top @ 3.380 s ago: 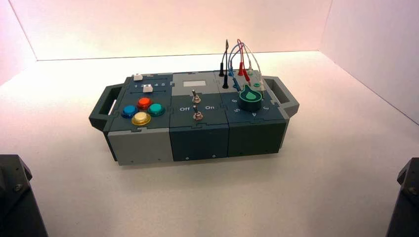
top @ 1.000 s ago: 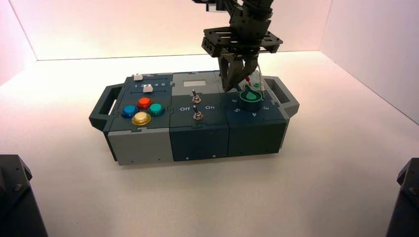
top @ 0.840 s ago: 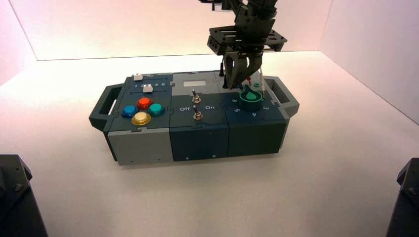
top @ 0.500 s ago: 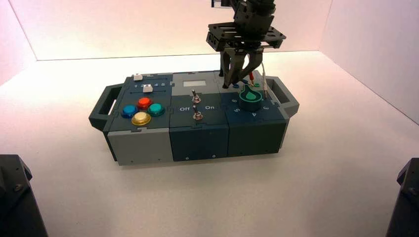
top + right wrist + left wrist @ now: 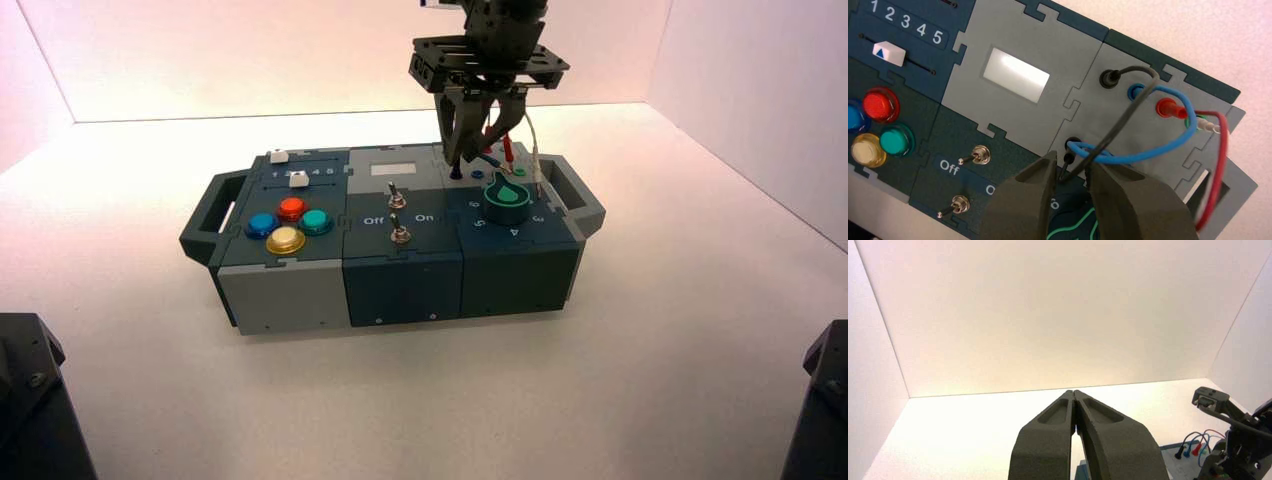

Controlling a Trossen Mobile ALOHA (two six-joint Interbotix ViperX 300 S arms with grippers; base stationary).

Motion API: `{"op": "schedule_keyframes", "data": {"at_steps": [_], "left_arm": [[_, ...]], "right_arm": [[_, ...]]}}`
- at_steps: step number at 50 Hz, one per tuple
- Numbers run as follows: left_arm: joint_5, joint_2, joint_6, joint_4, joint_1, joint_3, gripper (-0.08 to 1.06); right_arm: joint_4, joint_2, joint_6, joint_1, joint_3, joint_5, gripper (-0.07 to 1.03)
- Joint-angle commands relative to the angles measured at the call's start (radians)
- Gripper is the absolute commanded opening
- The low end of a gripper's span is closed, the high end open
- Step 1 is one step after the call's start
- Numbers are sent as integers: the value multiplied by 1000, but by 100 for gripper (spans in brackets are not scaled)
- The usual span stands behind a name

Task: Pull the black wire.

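Now my right gripper (image 5: 1072, 162) stands released: its jaws have drawn apart over the last second, and I am gripping nothing. The black wire (image 5: 1120, 125) loops through the gap between my fingertips, so closing on it looks like the next step; the pull itself is still to come. I hang above the wire panel at the far right of the box (image 5: 403, 290), behind the green knob (image 5: 507, 205). In the high view I have shifted a little back and to the left, uncovering more of the near blue socket (image 5: 477, 174).

Just beyond my tips, the black wire's near plug (image 5: 1068, 159) is partly covered by my own jaw and the blue wire (image 5: 1160, 152); I cannot tell how firmly it is seated. That blue loop crosses close by and could be caught too. Farther back, the black wire's far plug (image 5: 1110, 78) sits in its black socket, beside the blue one. The red wire (image 5: 1220, 165) blurs toward the frame's edge. Well away, my idle left gripper (image 5: 1073, 391) waits clenched, outside the high view.
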Motion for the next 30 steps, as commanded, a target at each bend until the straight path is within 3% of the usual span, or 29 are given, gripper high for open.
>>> {"op": "schedule_keyframes", "data": {"at_steps": [1,10,30], "left_arm": [[-11,15,2,-2,-3,-12,-3],[-12,15,3,-2,-5,-12,-3],[-12,14,2,-2,-5,-11,-3]], "right_arm": [[2,-6,0,0,-26,0,33],[0,21,0,-2,-46,0,39],[0,44,0,-2,-66,2,39]]}}
